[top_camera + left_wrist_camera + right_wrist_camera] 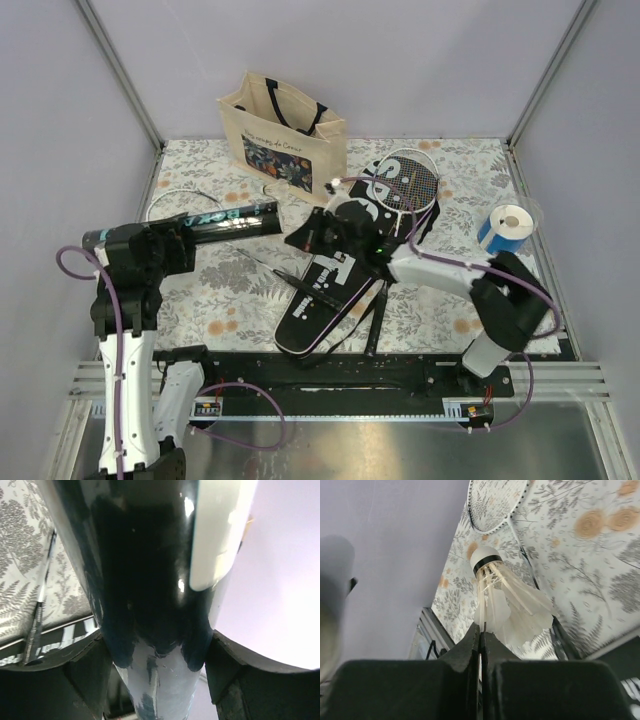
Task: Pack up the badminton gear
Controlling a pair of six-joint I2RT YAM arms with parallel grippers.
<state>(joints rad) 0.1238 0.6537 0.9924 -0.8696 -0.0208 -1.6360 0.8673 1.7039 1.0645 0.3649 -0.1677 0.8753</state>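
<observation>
A long glossy black tube [225, 220], round and smooth with pale lettering along its side, lies nearly level at middle left of the overhead view. The left gripper [157, 675] clasps it near its middle. In the left wrist view the two matte black fingers [75, 680] press against either flank and the shiny barrel fills the gap between them.

The left arm rises from the lower left corner on a white link. It folds at a black elbow and turns its wrist rightward along the tube.

The right arm starts at the lower right and doubles back at the right edge. Its white forearm reaches left toward frame centre, above the large flat black racket-shaped cover [325, 295] with white lettering.

The right gripper [481, 630] has its dark fingers pressed tightly together on the feather skirt of a small white shuttlecock [505, 595]. The shuttlecock's rounded cork tip, ringed by a black band, points away from the camera, and the thin quills fan out stiffly.

A thin-framed racket [410, 178] with a tight string grid rests on the cover's upper end, right of centre. A second thin white racket hoop [170, 200] shows at upper left, partly behind the tube.

All of this sits on a table under a grey fern-and-flower printed cloth [230, 310]. A beige tote bag [285, 125] with a dark floral panel stands at top centre. A short blue-and-white roll [505, 228] stands at right.
</observation>
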